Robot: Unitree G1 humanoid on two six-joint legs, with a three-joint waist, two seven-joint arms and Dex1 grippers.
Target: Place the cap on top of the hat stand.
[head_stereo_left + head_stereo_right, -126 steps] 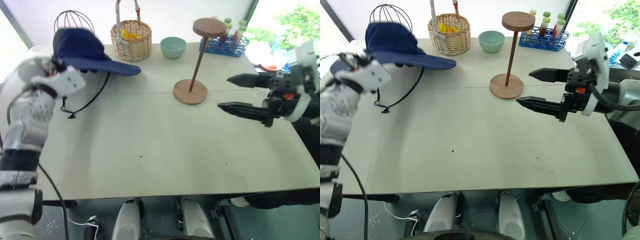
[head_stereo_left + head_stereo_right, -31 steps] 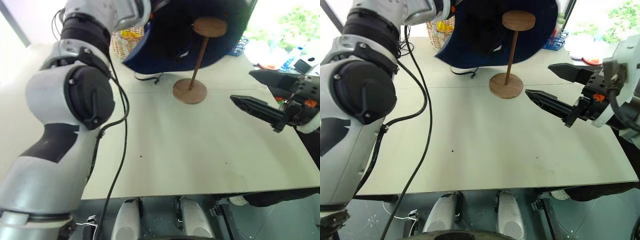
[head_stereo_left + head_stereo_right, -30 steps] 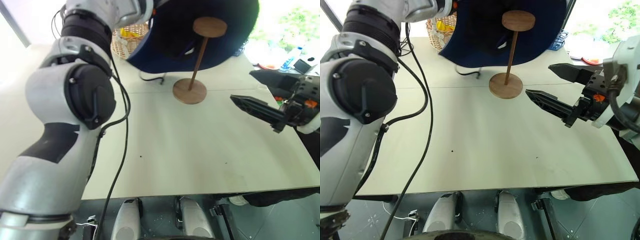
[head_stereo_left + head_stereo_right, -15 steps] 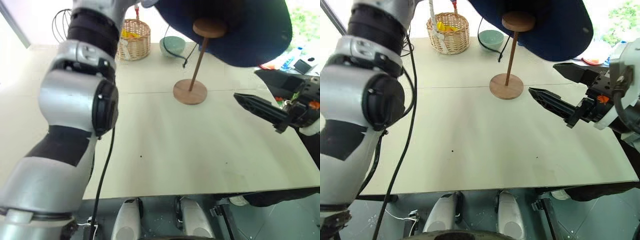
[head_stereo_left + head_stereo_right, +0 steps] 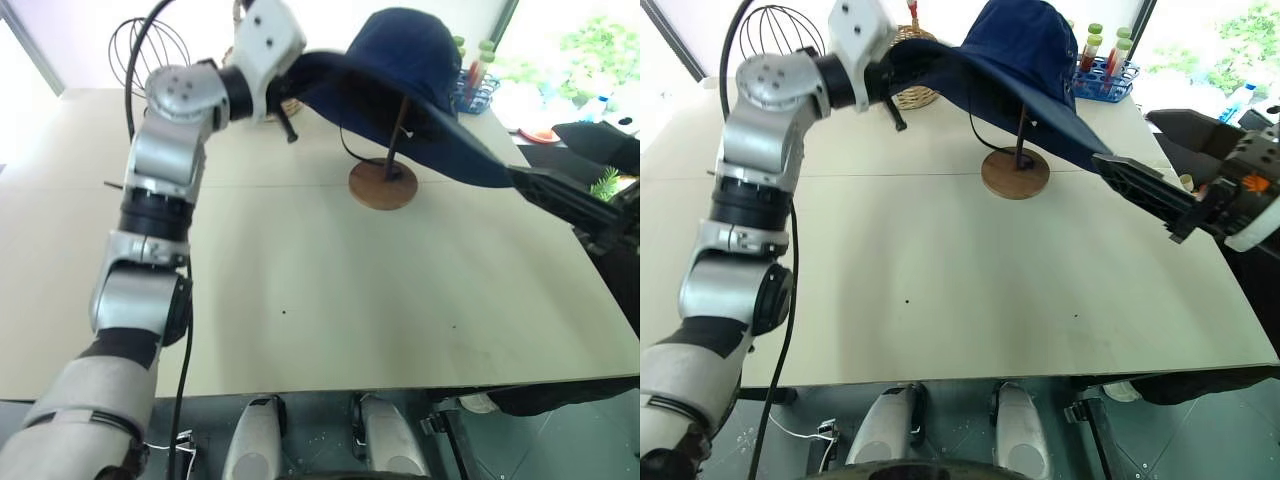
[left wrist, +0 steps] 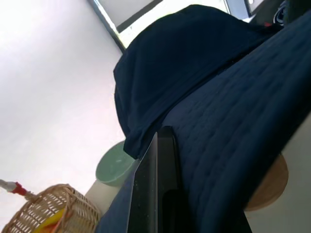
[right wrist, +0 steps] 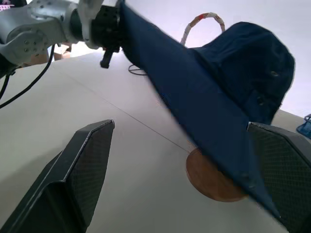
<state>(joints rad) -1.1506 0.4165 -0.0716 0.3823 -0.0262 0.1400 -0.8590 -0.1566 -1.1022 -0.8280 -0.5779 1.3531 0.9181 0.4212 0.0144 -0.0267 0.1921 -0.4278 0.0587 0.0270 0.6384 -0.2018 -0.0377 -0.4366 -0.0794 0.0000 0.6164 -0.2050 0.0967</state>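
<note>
The navy-blue cap sits crown-up over the hat stand, and its wide brim slopes down to the right. The stand's disc top is hidden under the crown; the thin rod and the round base show below the brim. My left gripper is shut on the brim's left edge, also seen in the left wrist view. My right gripper stands open to the right of the stand. The low end of the brim hangs by its fingertips.
A wicker basket and a green bowl stand at the back behind the cap. A black wire head form is at the back left. A blue rack of test tubes is at the back right. The near half of the table is bare.
The cap has turned crown-up and come down over the stand's top. My left arm has risen and rolled with the brim in its grip. The right gripper has shifted slightly to the right.
</note>
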